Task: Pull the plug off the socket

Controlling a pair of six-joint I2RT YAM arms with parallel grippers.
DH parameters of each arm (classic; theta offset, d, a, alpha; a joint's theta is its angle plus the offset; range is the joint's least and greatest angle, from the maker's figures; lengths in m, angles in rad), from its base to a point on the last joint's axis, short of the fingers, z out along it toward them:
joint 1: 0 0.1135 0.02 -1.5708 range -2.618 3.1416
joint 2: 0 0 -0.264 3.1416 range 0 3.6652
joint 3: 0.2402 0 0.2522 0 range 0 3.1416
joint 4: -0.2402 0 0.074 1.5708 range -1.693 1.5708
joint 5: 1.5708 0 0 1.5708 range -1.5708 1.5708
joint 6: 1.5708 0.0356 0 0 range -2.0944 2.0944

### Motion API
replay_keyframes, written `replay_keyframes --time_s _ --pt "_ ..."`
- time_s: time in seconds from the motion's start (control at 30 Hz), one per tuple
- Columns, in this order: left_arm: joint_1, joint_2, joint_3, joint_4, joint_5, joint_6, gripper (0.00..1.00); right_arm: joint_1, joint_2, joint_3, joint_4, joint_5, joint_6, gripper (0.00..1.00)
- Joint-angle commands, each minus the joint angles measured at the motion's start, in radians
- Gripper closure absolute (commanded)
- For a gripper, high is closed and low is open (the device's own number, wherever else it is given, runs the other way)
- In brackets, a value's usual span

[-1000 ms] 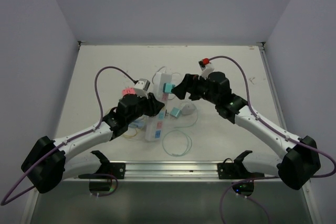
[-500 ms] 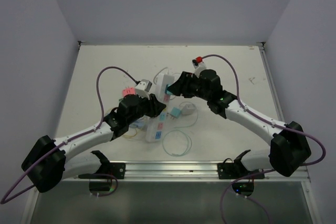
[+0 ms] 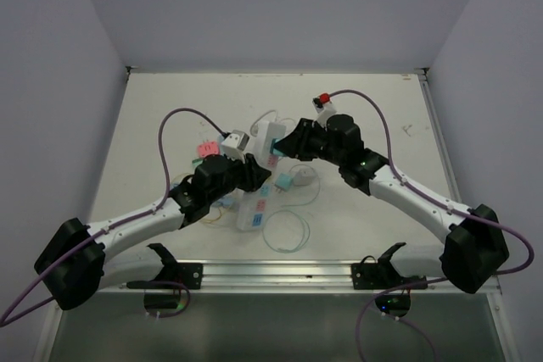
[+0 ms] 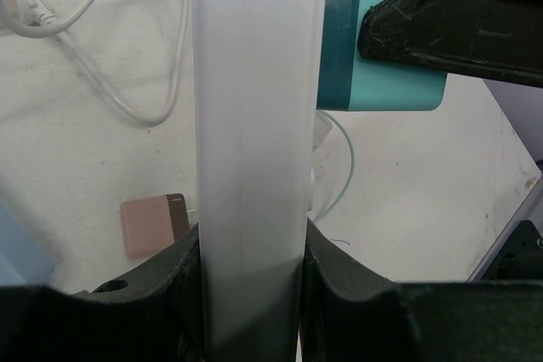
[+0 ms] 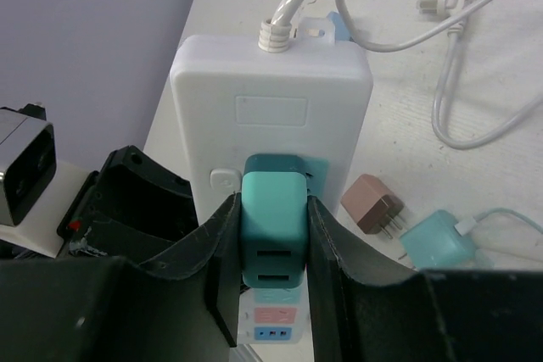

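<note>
**Grippers clamping plug and socket strip**

Teal plug (image 5: 271,226) is sitting in the white socket strip (image 5: 271,91), near the strip's corded end, mid-counter (image 3: 170,99). The right gripper (image 5: 271,247) is pressing its fingers (image 5: 222,252) tight against both sides of the plug. The left gripper (image 4: 250,260) is squeezing the strip's narrow body between its jaws, partly closed around it. A pink adapter (image 5: 375,203) and a second teal charger (image 5: 441,239) are lying on the counter just beside the strip.
</note>
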Motion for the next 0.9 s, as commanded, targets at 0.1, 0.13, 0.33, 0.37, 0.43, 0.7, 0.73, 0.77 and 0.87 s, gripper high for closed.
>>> replay_keyframes --time_s 0.1,0.13,0.33,0.37,0.43,0.7,0.73,0.77,0.87 --pt "0.041 0.034 0.061 -0.083 -0.222 -0.065 1.0 -0.001 -0.18 0.0 -0.131 0.026 -0.066 1.0" --pt "0.049 0.037 0.064 -0.098 -0.228 -0.073 1.0 -0.001 -0.191 0.0 -0.156 0.028 -0.07 1.0" --pt "0.106 0.03 0.061 -0.13 -0.211 -0.108 1.0 -0.004 -0.269 -0.004 -0.232 0.039 -0.085 1.0" --pt "0.107 0.027 0.061 -0.128 -0.205 -0.104 1.0 -0.004 -0.277 -0.006 -0.24 0.039 -0.088 1.0" --pt "0.109 0.011 0.062 -0.118 -0.191 -0.101 1.0 -0.004 -0.286 -0.013 -0.252 0.04 -0.094 1.0" --pt "0.118 0.04 0.119 -0.029 -0.107 -0.09 1.0 -0.004 -0.208 -0.093 -0.214 -0.01 -0.114 1.0" --pt "0.13 0.056 0.131 -0.027 -0.102 -0.089 1.0 -0.004 -0.194 -0.104 -0.193 -0.02 -0.116 1.0" --pt "0.14 0.074 0.147 -0.026 -0.096 -0.087 1.0 -0.004 -0.182 -0.112 -0.184 -0.026 -0.114 1.0" --pt "0.19 0.148 0.197 -0.013 -0.055 -0.085 1.0 -0.004 -0.118 -0.138 -0.16 -0.05 -0.12 1.0"
